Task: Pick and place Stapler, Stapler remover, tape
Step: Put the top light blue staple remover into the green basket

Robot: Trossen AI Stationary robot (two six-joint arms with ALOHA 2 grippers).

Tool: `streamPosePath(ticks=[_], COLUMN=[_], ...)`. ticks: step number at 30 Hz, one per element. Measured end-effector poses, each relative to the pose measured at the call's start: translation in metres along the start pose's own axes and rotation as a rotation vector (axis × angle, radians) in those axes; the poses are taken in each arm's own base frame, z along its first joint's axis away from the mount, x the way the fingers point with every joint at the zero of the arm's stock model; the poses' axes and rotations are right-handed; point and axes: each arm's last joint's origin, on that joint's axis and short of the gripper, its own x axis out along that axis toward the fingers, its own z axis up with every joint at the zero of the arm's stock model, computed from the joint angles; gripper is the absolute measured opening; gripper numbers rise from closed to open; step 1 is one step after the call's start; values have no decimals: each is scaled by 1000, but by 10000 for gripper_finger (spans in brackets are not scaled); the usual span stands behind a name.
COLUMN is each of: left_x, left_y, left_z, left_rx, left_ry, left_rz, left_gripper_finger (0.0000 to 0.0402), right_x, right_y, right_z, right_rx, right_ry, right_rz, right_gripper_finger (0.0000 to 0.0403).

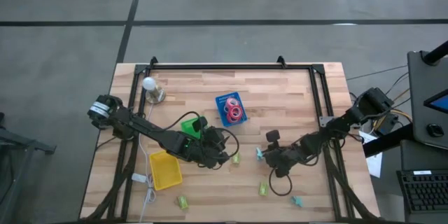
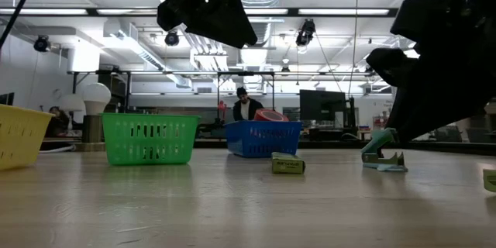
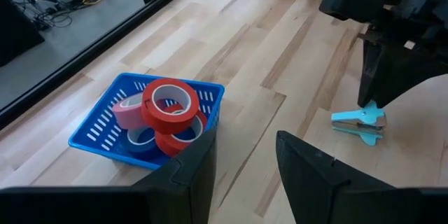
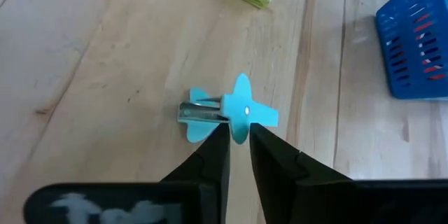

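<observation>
Staple remover (image 4: 231, 114) lies flat (jaws pointing away from blue bin (image 4: 420, 38)).

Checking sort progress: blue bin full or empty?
Partly filled: the blue slotted plastic bin holds several red, pink and blue tape rolls, stacked above its rim.

Tape rolls (image 3: 168, 108) heaped in the blue basket (image 3: 94, 129): red ring tilted on top, pink roll and blue roll beneath, pale cores showing. Pale blue staple remover (image 4: 227, 112) lying flat on the table (image 4: 105, 63), well apart from the basket, metal jaws pointing away from its winged grips. Small green stapler (image 2: 287, 163) resting on the table just in front of the basket.
</observation>
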Motion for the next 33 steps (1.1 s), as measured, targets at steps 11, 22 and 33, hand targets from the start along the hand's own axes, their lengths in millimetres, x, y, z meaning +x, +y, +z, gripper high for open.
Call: streamPosePath(ticks=[11, 22, 33], left_x=[1, -11, -18], left_y=[1, -2, -13], left_z=[-4, -4, 5], left_rx=[0, 40, 153], left_ry=[9, 24, -67], left_rz=[3, -66, -132], left_gripper_finger=[152, 152, 152], right_x=[-1, -16, -14], right_y=[-1, -17, -38], right_z=[2, 61, 83], right_rx=[20, -49, -70], right_ry=[-21, -239, -287], right_rz=[-11, -145, -182], right_gripper_finger=[9, 8, 8])
